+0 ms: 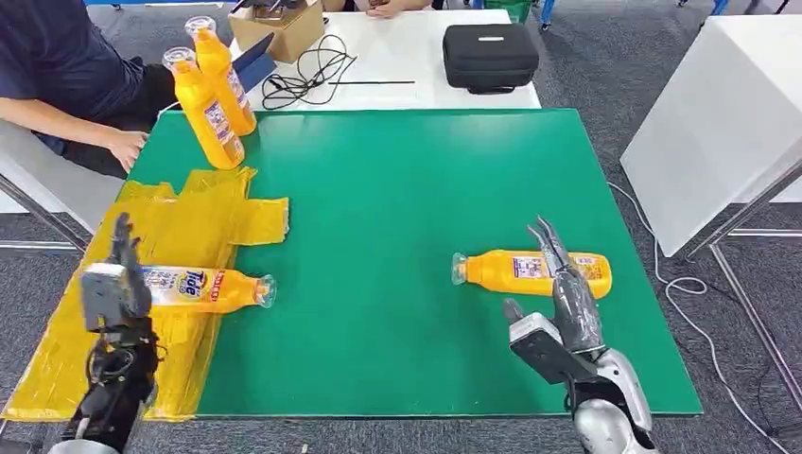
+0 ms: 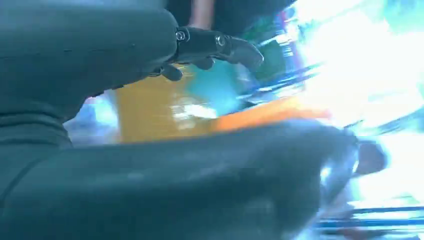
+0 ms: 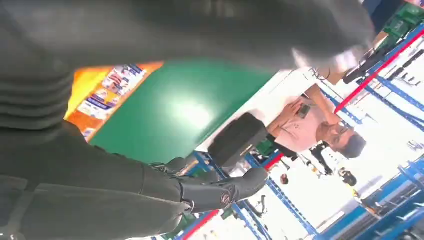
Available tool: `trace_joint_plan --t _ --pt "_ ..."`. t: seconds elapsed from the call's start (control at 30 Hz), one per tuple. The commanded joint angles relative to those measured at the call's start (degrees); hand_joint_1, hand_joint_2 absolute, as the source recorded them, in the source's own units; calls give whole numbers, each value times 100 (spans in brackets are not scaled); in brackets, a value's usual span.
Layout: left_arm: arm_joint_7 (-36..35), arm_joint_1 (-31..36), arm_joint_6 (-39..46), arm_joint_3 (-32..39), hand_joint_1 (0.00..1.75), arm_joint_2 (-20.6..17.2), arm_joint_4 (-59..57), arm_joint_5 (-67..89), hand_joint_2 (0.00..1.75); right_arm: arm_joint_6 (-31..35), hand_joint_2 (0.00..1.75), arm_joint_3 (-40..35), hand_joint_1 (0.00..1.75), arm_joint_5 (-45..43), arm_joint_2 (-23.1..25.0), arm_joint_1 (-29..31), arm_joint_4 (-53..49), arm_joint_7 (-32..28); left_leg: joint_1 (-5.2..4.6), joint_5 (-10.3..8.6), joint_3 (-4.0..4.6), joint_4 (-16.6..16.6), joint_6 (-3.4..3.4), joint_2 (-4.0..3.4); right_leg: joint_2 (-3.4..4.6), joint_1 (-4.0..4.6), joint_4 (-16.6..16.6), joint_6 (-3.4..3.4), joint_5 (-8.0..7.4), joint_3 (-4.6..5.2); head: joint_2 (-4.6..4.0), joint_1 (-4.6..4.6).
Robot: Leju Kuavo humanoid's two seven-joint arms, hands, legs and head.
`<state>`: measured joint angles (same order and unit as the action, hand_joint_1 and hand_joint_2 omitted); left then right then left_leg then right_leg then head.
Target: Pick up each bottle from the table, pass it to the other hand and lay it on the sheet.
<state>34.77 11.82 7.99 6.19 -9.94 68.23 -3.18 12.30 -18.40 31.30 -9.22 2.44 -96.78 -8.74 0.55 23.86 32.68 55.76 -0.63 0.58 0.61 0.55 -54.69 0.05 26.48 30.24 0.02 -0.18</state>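
One orange bottle (image 1: 203, 287) lies on its side on the yellow sheet (image 1: 203, 222) at the left of the green mat (image 1: 397, 189). My left hand (image 1: 115, 284) is at the bottle's base end, fingers stretched straight and apart, not closed round it. In the left wrist view the bottles standing at the mat's far left corner show as a blur between the fingers (image 2: 220, 45) and thumb of that hand (image 2: 90, 60). A second orange bottle (image 1: 530, 271) lies on the mat at the right. My right hand (image 1: 567, 298) hovers open at its near side, fingers reaching over it. The right wrist view has this bottle (image 3: 107, 92) just ahead of the hand (image 3: 100, 190).
Two more orange bottles (image 1: 210, 112) (image 1: 224, 71) stand at the mat's far left corner. A seated person's forearm (image 1: 90, 128) rests beside them. Behind the mat are a black case (image 1: 490, 57), a cable and a cardboard box (image 1: 279, 26). A white table (image 1: 719, 123) stands to the right.
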Motion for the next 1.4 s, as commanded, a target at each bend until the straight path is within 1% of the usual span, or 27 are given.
trace_joint_plan --t 0.03,0.07,0.1,0.13,0.33,0.37,0.4,0.43,0.47,0.5,0.53,0.57,0.6,0.7,0.73,0.83,0.9,0.97,1.03,1.13,1.23,1.3,1.33,1.37,1.4 --pt "-97 -348 -469 1290 0 -86 2605 -1001 0 -184 175 -105 0 689 41 169 27 54 6 10 1 8 1 -22 17 6 -1 6 0 3 0 4" --pt "-91 -483 -553 1410 0 -27 2784 -1171 0 -280 175 -72 0 699 1 214 55 80 6 13 -3 8 0 -28 20 6 -2 7 2 1 0 0" --pt "-90 -586 -615 1493 0 34 2922 -1193 0 -520 175 -63 0 724 -97 267 73 87 5 22 -13 10 -1 -44 33 6 -2 11 6 -6 0 2" --pt "-88 -638 -639 1521 0 78 2984 -1177 0 -585 175 12 0 720 -97 285 83 66 1 20 -14 6 -2 -45 35 2 -1 12 5 -6 0 0" --pt "-70 -610 -654 1470 0 105 2918 -1142 0 -643 175 75 0 724 -58 278 91 22 -2 8 -11 -1 -3 -6 -1 -2 4 9 7 -9 0 2" --pt "-29 -590 -649 1459 0 112 2902 -1083 0 -783 175 61 0 808 -108 296 86 66 -2 6 -8 -2 -2 -6 0 -1 4 7 5 -7 0 2" --pt "-22 -651 -673 1485 0 154 2977 -1097 0 -875 175 87 0 1055 -172 317 68 202 1 17 -27 2 -3 -13 0 2 7 16 12 -29 0 0" --pt "-15 -743 -693 1502 0 182 3075 -1085 0 -957 175 145 0 1207 -207 316 28 285 -2 9 -15 0 -3 -12 3 -2 4 11 6 -14 0 2" --pt "-10 -869 -735 1542 0 205 3172 -1079 0 -1180 175 195 0 1339 -293 316 15 358 -2 12 -18 0 -3 -18 7 -2 5 13 7 -16 0 2" --pt "-10 -950 -770 1577 0 212 3210 -1105 0 -1302 175 156 0 1740 -416 365 56 474 -7 9 -11 -2 -4 -16 7 -6 2 10 6 -9 0 0" --pt "24 -1050 -750 1645 0 186 3238 -1070 0 -1279 175 164 0 2102 -459 435 149 594 -5 15 -21 0 -4 -20 9 -4 5 14 10 -20 0 2" --pt "19 -1120 -749 1726 0 175 3233 -1102 0 -1259 175 143 0 2429 -463 513 274 692 -6 8 -13 -5 -3 -18 10 -5 5 8 4 -10 0 0" --pt "3 -1175 -790 1794 0 153 3199 -1187 0 -1278 175 133 0 2610 -458 604 412 765 -7 16 -26 -4 -4 -32 21 -6 7 13 7 -20 0 0" --pt "-9 -1224 -892 1897 0 143 3070 -1302 0 -1275 175 89 0 2901 -585 853 797 840 -7 12 -23 -7 -3 -31 20 -7 8 9 4 -18 0 2" --pt "-10 -1191 -909 1893 0 136 2963 -1306 0 -1292 175 123 0 2891 -682 978 1032 844 -7 17 -34 -8 -3 -39 26 -6 11 12 5 -27 0 2" --pt "-10 -1083 -936 1827 0 111 2775 -1313 0 -1408 175 257 0 2800 -822 1201 1479 828 -5 10 -33 -9 -3 -22 7 -5 14 12 4 -30 0 0" --pt "-12 -959 -948 1727 0 33 2599 -1310 0 -1565 175 191 0 2634 -1133 1507 1915 815 -4 4 -22 -7 -4 -9 0 -4 12 11 1 -21 0 0" --pt "-3 -835 -950 1674 0 -18 2456 -1330 0 -1590 175 221 0 2578 -1321 1644 2179 777 -6 0 -11 -5 -4 0 -4 -6 6 6 1 -12 0 4" --pt "0 -780 -947 1654 0 -29 2394 -1337 0 -1596 175 267 0 2521 -1452 1645 2251 710 -10 0 -16 -7 -5 -2 -5 -10 8 11 1 -17 0 0" --pt "11 -713 -941 1626 0 -7 2305 -1363 0 -1577 175 248 0 2436 -1488 1658 2287 686 -10 1 -18 -5 -4 7 -13 -10 9 10 3 -21 0 4" --pt "21 -591 -934 1579 0 10 2193 -1369 0 -1644 175 121 0 2405 -1454 1844 2548 744 -11 2 -19 -5 -3 2 -9 -11 8 8 3 -20 0 0" --pt "29 -512 -923 1549 0 9 2124 -1366 0 -1664 175 65 0 2405 -1443 1960 2743 777 -7 10 -40 -6 -1 -2 -11 -8 15 14 7 -41 0 0" --pt "29 -512 -923 1549 0 9 2124 -1366 0 -1664 175 65 0 2405 -1443 1960 2743 777 -9 2 -18 -5 -2 0 -6 -9 8 7 0 -16 0 0" --pt "34 -495 -918 1540 0 5 2104 -1363 0 -1645 175 51 0 2392 -1432 2007 2830 777 -8 6 -31 -5 -1 -1 -9 -8 11 11 3 -29 0 0" --pt "34 -495 -918 1540 0 5 2104 -1363 0 -1645 175 51 0 2392 -1432 2007 2830 777 -8 4 -23 -4 -2 0 -8 -9 9 9 1 -20 0 0"
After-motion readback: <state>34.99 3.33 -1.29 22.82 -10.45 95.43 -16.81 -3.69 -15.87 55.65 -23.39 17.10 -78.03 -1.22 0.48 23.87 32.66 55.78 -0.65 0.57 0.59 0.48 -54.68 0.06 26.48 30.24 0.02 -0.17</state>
